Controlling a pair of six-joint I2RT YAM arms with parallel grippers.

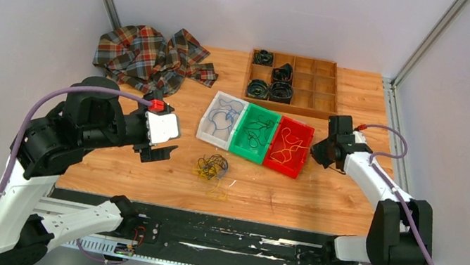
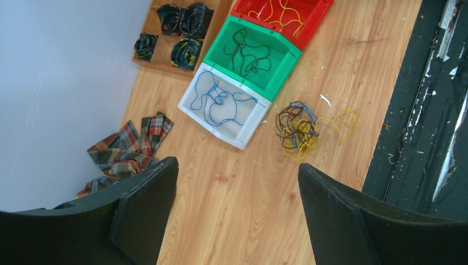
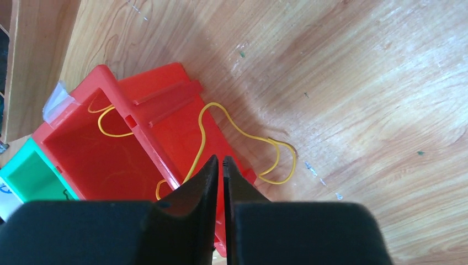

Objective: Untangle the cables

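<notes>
Yellow cable (image 3: 202,135) hangs over the red bin (image 3: 149,138) wall beside my nearly closed right fingers (image 3: 201,190); left fingers (image 2: 143,204) gape wide, empty

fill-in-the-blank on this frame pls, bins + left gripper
1. The white bin holds a ____ cable.
2. The black cable lies in the ____ bin.
3. The yellow cable hangs over the wall of the ____ bin onto the table.
4. The left gripper has its jaws ____.

Missing words: blue; green; red; open
</notes>
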